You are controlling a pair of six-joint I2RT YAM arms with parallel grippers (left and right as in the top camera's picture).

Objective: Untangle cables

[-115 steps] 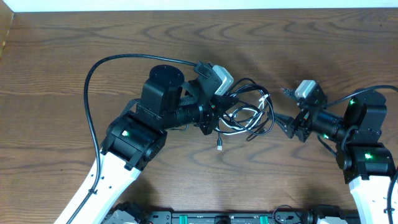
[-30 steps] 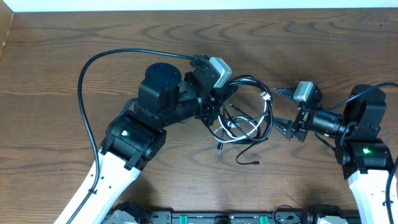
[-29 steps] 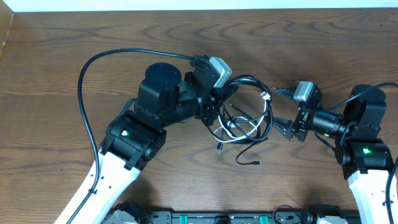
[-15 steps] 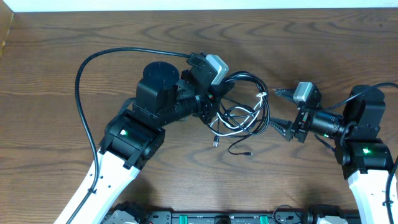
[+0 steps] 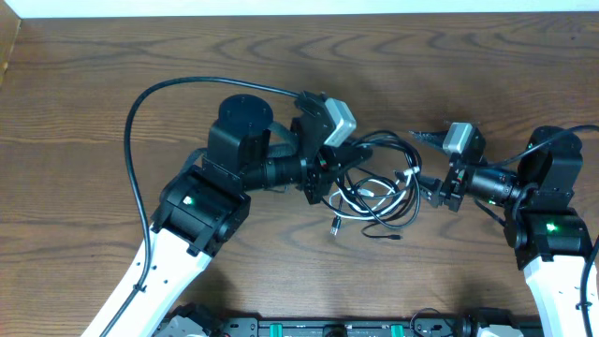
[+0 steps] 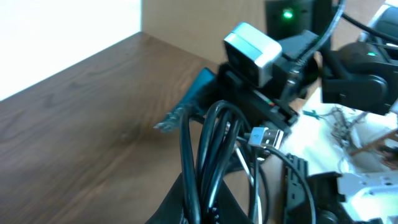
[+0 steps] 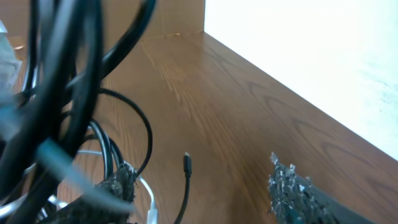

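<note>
Barely begun: just one looped knot of cables [image 5: 376,183] mid-table between the arms, plug ends trailing loose. Clamped on its left edge with the left gripper [image 5: 326,170]. Spread wide and empty just beside it with the right gripper [image 7: 205,179].

Gripper [image 7: 200,173] jaws spread wide. Blurred black cables [image 7: 62,81] loop close past one finger [image 7: 118,186]. A thin plug end [image 7: 186,160] hangs above the worktop [image 7: 205,93] between the fingers, with a white cable [image 7: 149,198] beside it.

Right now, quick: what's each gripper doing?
Left gripper: shut on the cables.
Right gripper: open, fingers wide apart.
</note>
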